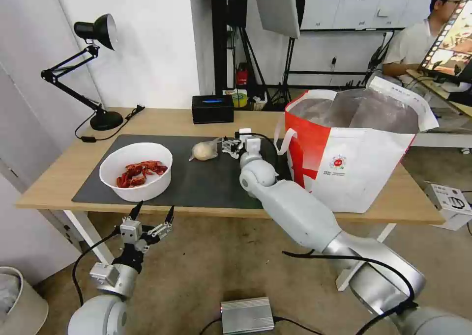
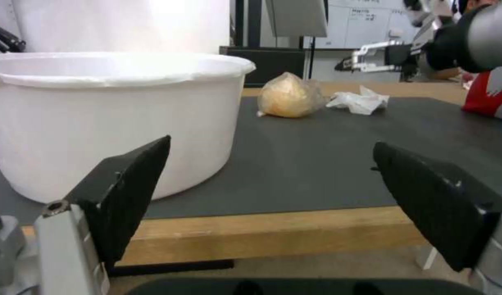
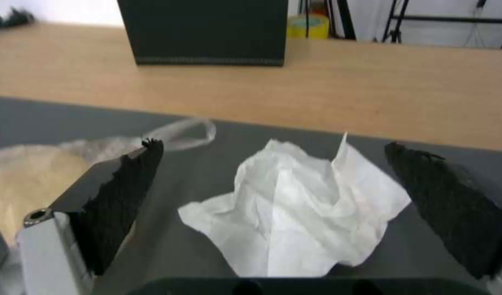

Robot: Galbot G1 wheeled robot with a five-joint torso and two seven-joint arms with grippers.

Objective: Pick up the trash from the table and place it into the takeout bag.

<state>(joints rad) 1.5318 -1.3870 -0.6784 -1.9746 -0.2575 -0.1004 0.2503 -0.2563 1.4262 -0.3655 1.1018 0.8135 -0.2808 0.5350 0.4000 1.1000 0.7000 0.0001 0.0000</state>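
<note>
White bowl of red shells, white tissue (crumpled), dark grey mat, white-and-red bag.

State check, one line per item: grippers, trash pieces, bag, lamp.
right gripper: open, fingers either side of the tissue, not closed on it
left gripper: open, below the table's front edge, holding nothing
crumpled tissue: lying on the mat, not gripped
knotted bag: on the mat, tied shut
white bowl: upright on the mat, red shells inside
takeout bag: standing, mouth open
desk lamp: cannot tell if lit
</note>
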